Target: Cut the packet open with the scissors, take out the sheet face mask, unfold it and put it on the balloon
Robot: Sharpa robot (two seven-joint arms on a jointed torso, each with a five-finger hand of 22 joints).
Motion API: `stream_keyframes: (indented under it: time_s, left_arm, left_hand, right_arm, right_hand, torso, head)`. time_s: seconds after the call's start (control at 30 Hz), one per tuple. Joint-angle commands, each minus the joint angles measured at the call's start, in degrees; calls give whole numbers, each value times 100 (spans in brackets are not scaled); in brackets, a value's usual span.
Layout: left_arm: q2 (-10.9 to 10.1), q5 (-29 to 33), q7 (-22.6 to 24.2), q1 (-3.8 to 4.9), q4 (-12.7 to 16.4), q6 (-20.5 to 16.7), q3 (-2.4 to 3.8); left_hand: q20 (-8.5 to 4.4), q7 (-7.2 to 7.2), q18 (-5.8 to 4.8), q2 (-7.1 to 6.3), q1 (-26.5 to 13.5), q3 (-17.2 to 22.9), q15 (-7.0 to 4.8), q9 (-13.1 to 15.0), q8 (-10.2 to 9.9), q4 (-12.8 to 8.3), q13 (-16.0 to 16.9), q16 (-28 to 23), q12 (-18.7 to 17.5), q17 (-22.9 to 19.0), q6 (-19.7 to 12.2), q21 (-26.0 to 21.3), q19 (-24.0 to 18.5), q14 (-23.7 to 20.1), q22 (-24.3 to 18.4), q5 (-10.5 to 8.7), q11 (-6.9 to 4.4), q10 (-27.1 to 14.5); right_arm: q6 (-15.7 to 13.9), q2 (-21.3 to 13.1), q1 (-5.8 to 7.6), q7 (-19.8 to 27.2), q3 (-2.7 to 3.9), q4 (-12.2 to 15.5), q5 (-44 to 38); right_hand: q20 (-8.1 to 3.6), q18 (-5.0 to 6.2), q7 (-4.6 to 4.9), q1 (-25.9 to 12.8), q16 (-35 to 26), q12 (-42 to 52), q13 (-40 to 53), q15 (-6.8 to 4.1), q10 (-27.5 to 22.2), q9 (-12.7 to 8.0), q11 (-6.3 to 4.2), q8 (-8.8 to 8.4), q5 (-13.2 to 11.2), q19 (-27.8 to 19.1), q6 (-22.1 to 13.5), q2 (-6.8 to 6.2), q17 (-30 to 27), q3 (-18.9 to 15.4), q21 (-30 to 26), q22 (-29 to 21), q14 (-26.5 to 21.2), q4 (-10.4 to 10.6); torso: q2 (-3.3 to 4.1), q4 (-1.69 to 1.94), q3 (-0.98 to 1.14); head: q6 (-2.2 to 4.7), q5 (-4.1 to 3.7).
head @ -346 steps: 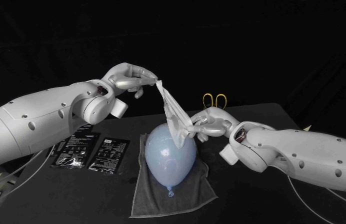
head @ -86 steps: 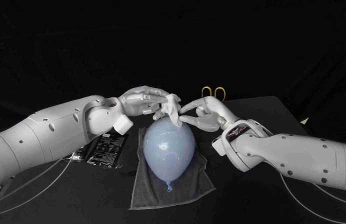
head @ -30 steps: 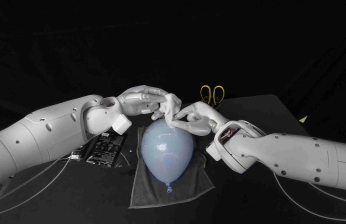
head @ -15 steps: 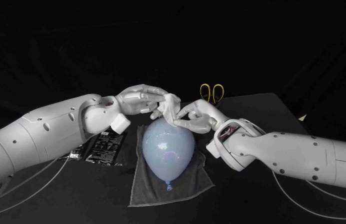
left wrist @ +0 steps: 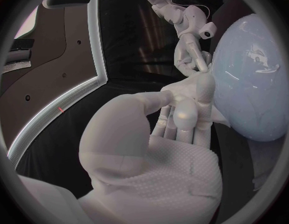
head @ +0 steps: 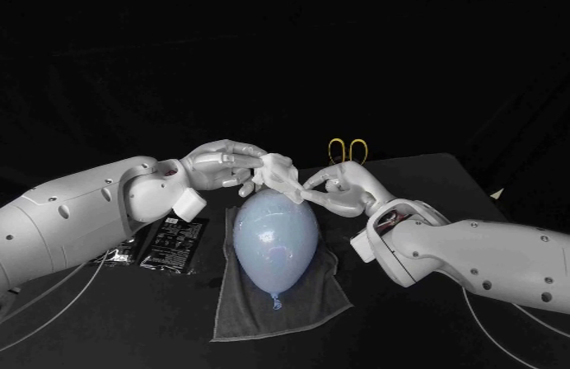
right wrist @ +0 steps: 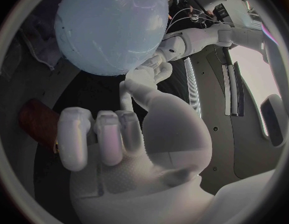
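Observation:
A pale blue balloon (head: 277,235) lies on a grey towel (head: 279,307), its knot toward me. The white sheet face mask (head: 280,171) is bunched just above the balloon's far end. My left hand (head: 226,165) holds the mask from the left. My right hand (head: 338,189) pinches the mask's right edge between thumb and a finger. In the left wrist view my left hand (left wrist: 181,119) lies beside the balloon (left wrist: 256,79), with my right hand (left wrist: 186,27) beyond it. In the right wrist view my right hand (right wrist: 132,134) reaches at the balloon's far end toward my left hand (right wrist: 176,44).
Yellow-handled scissors (head: 348,150) lie at the table's far side behind my right hand. Dark packets (head: 170,242) lie left of the towel, under my left forearm.
The mask, earlier stretched high between both hands, is now bunched low at the balloon's far end. In the last second my right hand drew slightly right and the mask lifted a little.

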Motion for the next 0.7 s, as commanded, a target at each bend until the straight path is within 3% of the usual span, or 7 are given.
stream_keyframes:
  time_s: [0.03, 0.17, 0.4, 0.57, 0.7]
  left_arm:
    - [-62, 18, 113, 4, 38, -132, 7]
    - [-156, 49, 146, -2, 90, -201, 5]
    - [-242, 85, 144, -16, 183, -243, -6]
    - [-277, 94, 124, -32, 272, -238, -15]
    - [-293, 98, 104, -43, 325, -231, -25]
  left_hand:
    - [-6, 30, 106, 62, -16, -6, 10, 1169, 34, 41, 4, 38, 0, 11, -2, 26, 44, 33, 7, 15, -12, 39]
    - [-7, 28, 105, 65, -14, -4, 9, 1176, 40, 44, 4, 40, 1, 21, -4, 30, 51, 38, 15, 15, -14, 45]
    - [-9, 24, 103, 70, -10, -1, 6, 1186, 50, 48, 5, 40, 3, 22, -8, 36, 61, 41, 26, 16, -17, 55]
    - [-10, 23, 104, 74, -9, 1, 4, 1193, 57, 53, 5, 40, 3, 21, -10, 35, 64, 43, 24, 15, -19, 60]
    - [-10, 23, 104, 74, -9, 1, 4, 1193, 57, 53, 5, 40, 3, 21, -10, 35, 64, 43, 24, 15, -19, 60]
  right_arm:
    - [400, -129, -4, 92, -2, 124, 411]
    - [740, -269, -4, 71, -3, 248, 513]
    - [1181, -368, -5, 154, -6, 349, 699]
    - [1479, -407, -5, 250, -8, 376, 854]
    - [1642, -436, -5, 304, -12, 383, 935]
  right_hand:
    - [-14, 5, 29, -178, 20, 27, 1507, -24, 598, 938, -7, 73, 17, 257, -139, 231, 1509, 187, -97, 1208, 607, 192]
    - [13, 39, 88, -275, 20, 27, 1507, 14, 598, 1021, 41, 60, 16, 182, -332, 322, 1509, 483, -239, 1149, 607, 275]
    - [105, 76, 230, -453, 20, -12, 1477, 126, 574, 1123, 166, -17, 14, 93, -647, 330, 1509, 1079, -407, 1086, 607, 377]
    - [208, 114, 392, -554, 20, -199, 1337, 245, 449, 1131, 308, -203, 14, -1, -1034, 376, 1509, 1567, -578, 1021, 607, 511]
    - [250, 119, 429, -599, 20, -237, 1310, 286, 420, 1147, 346, -230, 13, -13, -1078, 350, 1509, 1737, -599, 1017, 607, 535]
  torso:
    - [-3, -4, 0]
    - [-2, -1, -1]
    - [3, 6, -3]
    - [10, 8, -7]
    - [6, 7, -8]
  head:
    - [-9, -6]
    - [-3, -16]
    - [18, -6]
    - [43, -21]
    - [42, -24]
